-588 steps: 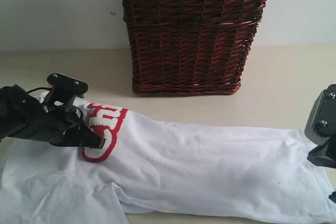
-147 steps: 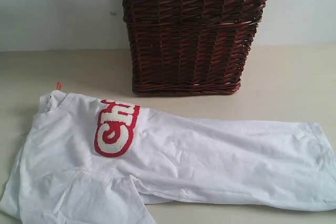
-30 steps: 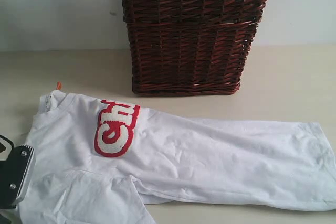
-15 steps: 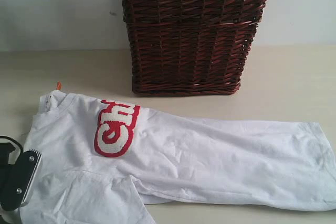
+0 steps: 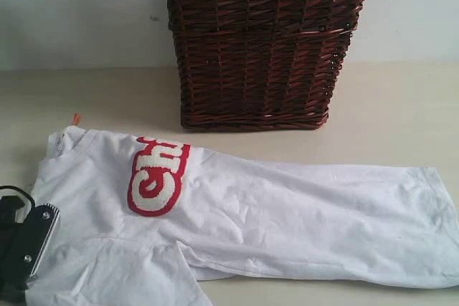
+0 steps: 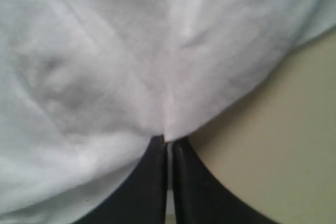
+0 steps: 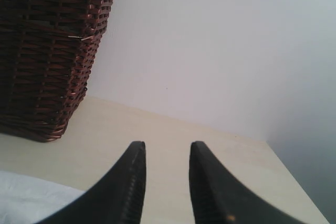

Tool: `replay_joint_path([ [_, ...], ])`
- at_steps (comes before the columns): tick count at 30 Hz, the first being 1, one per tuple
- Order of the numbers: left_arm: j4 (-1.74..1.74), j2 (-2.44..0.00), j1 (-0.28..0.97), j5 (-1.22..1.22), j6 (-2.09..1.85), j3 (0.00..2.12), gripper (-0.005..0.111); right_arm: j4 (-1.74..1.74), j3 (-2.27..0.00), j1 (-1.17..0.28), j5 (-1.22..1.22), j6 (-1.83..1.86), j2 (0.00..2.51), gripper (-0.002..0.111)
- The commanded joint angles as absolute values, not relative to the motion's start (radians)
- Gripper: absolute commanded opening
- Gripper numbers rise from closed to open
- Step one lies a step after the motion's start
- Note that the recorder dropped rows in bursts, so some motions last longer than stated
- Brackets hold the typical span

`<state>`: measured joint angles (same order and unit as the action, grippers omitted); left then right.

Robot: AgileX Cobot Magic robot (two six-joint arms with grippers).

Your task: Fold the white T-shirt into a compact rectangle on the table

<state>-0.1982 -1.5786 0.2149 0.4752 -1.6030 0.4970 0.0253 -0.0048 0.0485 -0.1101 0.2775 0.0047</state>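
Two claws: the left claw (image 6: 169, 142) is clenched on the shirt (image 5: 287, 213) at its 8 o'clock edge, presumably so a fold can be drawn; the right claw (image 7: 165, 182) is seen released, empty. The shirt is spread on the surface (image 5: 401, 105) at 6 o'clock of the basket (image 5: 262, 48).

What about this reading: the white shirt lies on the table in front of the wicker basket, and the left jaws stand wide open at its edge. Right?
One error: the left jaws are shut, pinching the edge of the shirt, as the left wrist view shows. The shirt does lie on the table before the wicker basket.
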Motion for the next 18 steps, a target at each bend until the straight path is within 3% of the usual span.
replay_joint_path([
  [1,-0.199,-1.57,0.219,0.934,-1.636,0.621,0.0,0.023,0.0,0.052,-0.104,0.275,0.0,0.03],
  [4,-0.252,-1.57,0.219,1.099,-1.638,0.732,0.0,0.023,0.0,0.052,-0.104,0.275,0.0,0.03],
  [11,-0.344,-1.614,0.219,1.085,-1.721,0.823,0.0,0.023,0.0,0.052,-0.104,0.275,0.0,0.03],
  [18,-0.361,-1.725,0.218,0.878,-1.695,0.824,0.0,0.023,0.0,0.052,-0.104,0.275,0.0,0.03],
])
